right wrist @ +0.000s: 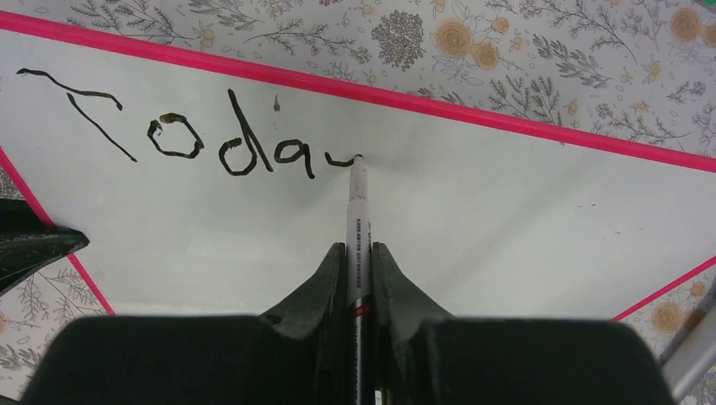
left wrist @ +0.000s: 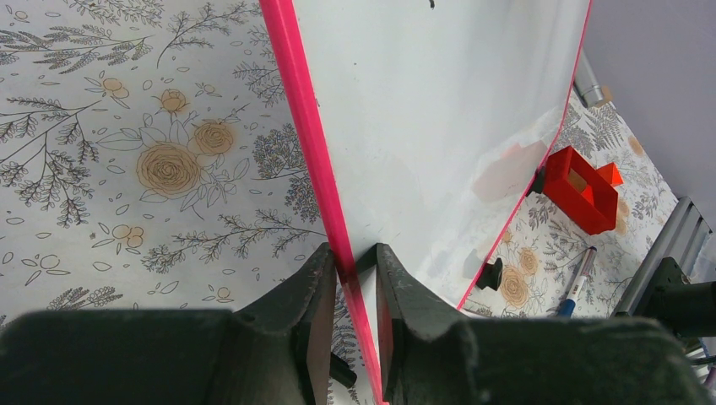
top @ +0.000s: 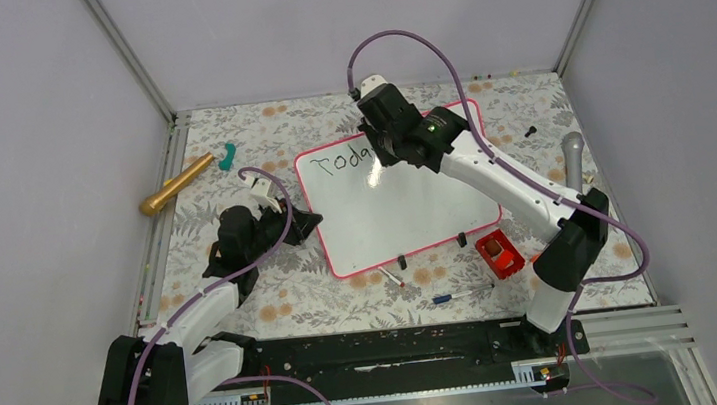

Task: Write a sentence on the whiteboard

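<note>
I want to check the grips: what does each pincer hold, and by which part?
The right pincer holds a marker by its barrel, tip on the whiteboard. The left pincer clamps the whiteboard by its pink frame.

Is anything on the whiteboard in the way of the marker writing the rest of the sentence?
Nothing visible. The marker, held in the right gripper, touches the whiteboard just after the written letters; the surface beyond is bare. The left gripper clamps the board's edge elsewhere.
</note>
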Tool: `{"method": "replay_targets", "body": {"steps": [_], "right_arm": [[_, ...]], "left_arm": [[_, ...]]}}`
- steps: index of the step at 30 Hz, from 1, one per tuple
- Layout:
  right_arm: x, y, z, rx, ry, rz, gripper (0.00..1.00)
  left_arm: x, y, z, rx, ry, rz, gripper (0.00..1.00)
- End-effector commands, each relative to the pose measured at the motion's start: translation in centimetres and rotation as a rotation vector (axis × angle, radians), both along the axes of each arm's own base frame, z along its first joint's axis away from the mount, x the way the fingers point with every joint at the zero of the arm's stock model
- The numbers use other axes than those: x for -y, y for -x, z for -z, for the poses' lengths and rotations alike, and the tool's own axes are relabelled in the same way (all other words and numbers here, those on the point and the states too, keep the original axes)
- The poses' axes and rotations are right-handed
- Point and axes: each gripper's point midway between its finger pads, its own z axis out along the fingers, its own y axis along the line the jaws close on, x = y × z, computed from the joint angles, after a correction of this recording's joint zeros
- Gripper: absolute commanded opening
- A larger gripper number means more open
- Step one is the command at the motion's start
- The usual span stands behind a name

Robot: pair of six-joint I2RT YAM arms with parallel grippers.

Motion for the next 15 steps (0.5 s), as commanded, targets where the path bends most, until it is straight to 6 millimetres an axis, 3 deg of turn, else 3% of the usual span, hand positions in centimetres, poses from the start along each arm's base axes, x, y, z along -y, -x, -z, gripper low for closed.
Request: {"method": "replay_targets", "body": {"steps": [1,15], "right_arm": [[0.4,-1.1,-2.0,0.053,-0.015,0.027,0.00],[0.9,0.0,-0.5,0.010,-0.008,0.019,0.00]], "left_arm": [[0.5,-0.3,-1.4,0.084,-0.014,0.032,0.00],[0.5,-0.3,-1.4,0.083,-0.013,0.031,0.00]]}}
